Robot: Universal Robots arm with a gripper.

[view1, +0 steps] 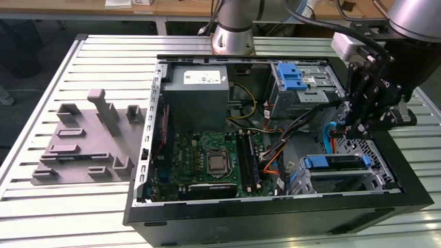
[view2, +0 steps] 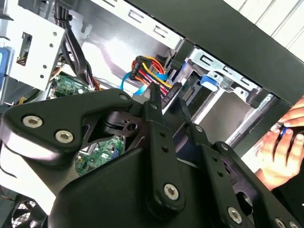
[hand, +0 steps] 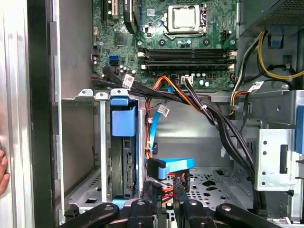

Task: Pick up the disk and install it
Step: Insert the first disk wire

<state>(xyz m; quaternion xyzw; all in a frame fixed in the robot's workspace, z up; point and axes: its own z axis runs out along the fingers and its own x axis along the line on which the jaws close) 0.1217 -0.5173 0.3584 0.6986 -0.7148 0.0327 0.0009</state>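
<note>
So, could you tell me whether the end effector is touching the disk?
Apart. In the first wrist view the end effector sits beside the disk, with a gap between.

We see the computer case (view1: 276, 217) lying open on the worktop (view1: 62, 217), the fixture block (view1: 86, 142) at the exterior view's left of it.

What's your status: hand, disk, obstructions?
Hand inside the case, at the drive cage. Disk seated in the cage slot, blue carrier showing. Cables hang close beside the hand.

Exterior view high above the open case (view1: 276, 206); both wrist views close inside.
</note>
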